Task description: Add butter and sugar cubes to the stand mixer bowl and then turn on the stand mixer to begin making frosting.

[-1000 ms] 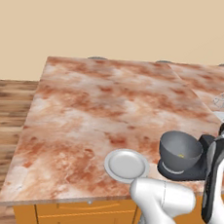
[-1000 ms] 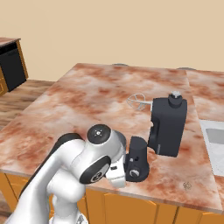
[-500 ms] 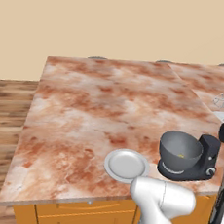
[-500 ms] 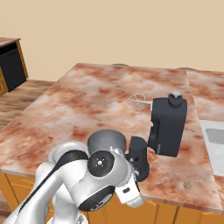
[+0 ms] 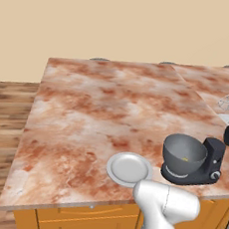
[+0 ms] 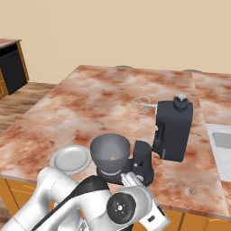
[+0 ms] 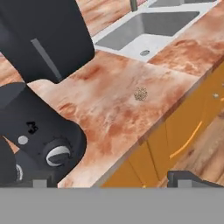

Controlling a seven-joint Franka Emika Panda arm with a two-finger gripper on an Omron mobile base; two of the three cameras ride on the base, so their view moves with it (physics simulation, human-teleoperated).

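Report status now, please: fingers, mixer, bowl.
Fingers open, low beside the mixer, nothing held. Knob close ahead. Bowl seated on the mixer, small yellow bit inside. Plate alongside, not blocking.

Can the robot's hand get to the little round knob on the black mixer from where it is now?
Probably yes. In the hand view the knob on the stand mixer sits just ahead of the gripper, with nothing between them.

A flat silver-grey plate (image 5: 129, 168) rests on the marble counter (image 5: 98, 100).
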